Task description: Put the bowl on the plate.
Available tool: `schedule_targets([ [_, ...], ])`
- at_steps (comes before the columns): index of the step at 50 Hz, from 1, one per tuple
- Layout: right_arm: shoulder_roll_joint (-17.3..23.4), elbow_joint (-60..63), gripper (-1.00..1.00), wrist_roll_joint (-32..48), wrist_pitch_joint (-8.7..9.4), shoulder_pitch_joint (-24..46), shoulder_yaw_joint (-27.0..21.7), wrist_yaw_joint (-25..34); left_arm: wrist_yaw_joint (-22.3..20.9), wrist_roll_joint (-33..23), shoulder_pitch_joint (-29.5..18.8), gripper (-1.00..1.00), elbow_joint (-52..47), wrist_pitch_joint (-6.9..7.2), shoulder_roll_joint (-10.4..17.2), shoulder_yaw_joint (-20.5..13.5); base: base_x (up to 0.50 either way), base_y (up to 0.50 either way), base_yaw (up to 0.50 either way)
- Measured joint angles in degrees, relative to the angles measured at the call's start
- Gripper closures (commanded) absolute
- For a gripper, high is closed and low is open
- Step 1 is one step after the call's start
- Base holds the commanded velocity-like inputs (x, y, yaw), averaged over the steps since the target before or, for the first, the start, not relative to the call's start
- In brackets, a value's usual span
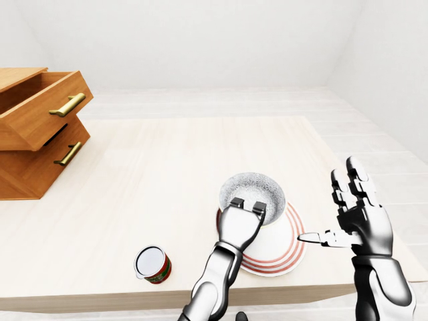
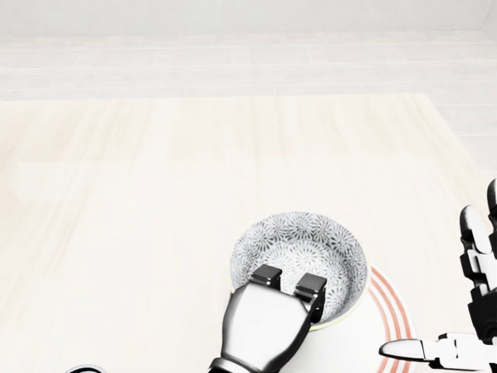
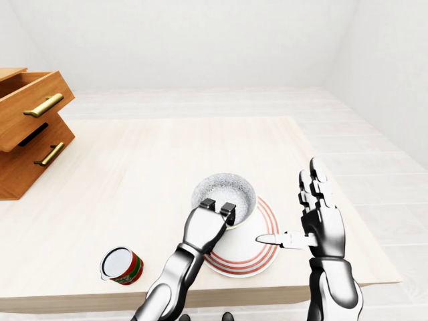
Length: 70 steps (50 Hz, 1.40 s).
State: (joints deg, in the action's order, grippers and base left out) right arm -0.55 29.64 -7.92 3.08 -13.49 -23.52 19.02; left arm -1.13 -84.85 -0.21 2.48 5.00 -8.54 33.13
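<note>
Grey-and-white patterned bowl [image 2: 299,245], seen from above in the head view, sits over the far-left part of the plate [image 1: 289,256], a white plate ringed with red bands near its rim; whether the bowl's base touches the plate cannot be told. The left hand [image 2: 266,328] grasps the bowl at its near rim, with two dark fingertips [image 2: 266,274] hooked over the edge into the bowl; the thumb is hidden beneath the hand. The right hand [image 1: 362,221] is released and holds nothing: its fingers stand upright and spread, and its thumb points left, towards the right edge of the plate, apart from the bowl. Plate and bowl lie near the right near corner of a pale wooden table [image 1: 147,164]. To the left of the plate, close to the near edge of the table, a small can [image 1: 154,264] with a red label lies tilted, its pale top turned toward the camera. At the far left of the table stands a wooden chest of drawers [image 1: 30,134] with brass handles, its upper drawer pulled open.
</note>
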Motion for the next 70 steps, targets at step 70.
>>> schedule_targets([
  [70, 1.22, -3.67, -1.0, 0.01, -1.56, 1.2, 0.19, -0.88, 4.47, -0.7, 0.4, 1.0, 6.33, 0.0, -1.15, 2.34, 0.0, 0.0, 0.0],
])
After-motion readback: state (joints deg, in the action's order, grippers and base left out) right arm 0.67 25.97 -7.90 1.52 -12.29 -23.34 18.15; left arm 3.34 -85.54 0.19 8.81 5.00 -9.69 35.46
